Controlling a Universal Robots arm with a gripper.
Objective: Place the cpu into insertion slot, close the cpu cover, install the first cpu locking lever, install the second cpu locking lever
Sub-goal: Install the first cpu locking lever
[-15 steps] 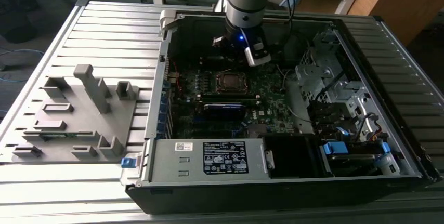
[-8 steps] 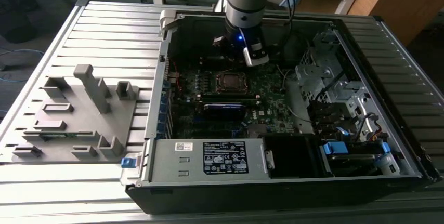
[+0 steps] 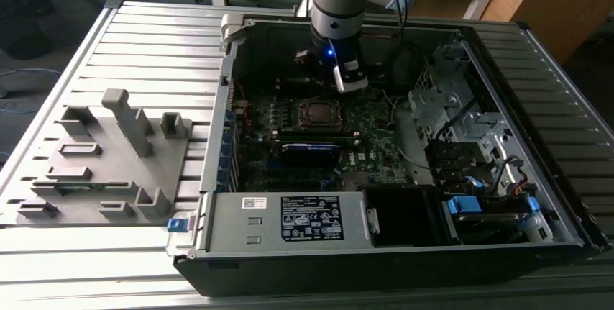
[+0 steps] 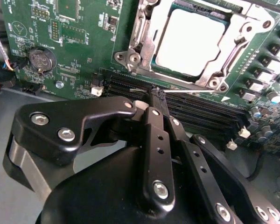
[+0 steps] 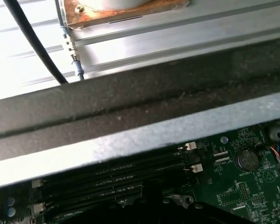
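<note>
Second wrist view gives the close look: the cpu [image 4: 191, 42] lies flat and face up, its dull silvery face seated square to the socket edges, with no long axis of its own. The cpu cover [image 4: 143, 32] lies down around it, its window framing the chip. Just beside the socket's edge a thin silvery lever rod [image 4: 191, 92] runs lengthwise, parallel to the black memory slots [image 4: 200, 114]. The gripper [image 4: 156, 93] has its black fingers drawn together, their tips at that rod; whether they pinch it I cannot tell. A coin battery [image 4: 42, 60] sits well apart on the green board. In the exterior view the gripper [image 3: 347, 83] hangs upright just beyond the insertion slot [image 3: 317, 112], inside the open computer case [image 3: 537, 51], with a grey fixture [image 3: 115, 152] on the slatted table [image 3: 144, 37] at the exterior view's left. In the first wrist view the memory slots [image 5: 107, 182] run along the case wall [image 5: 130, 140].
</note>
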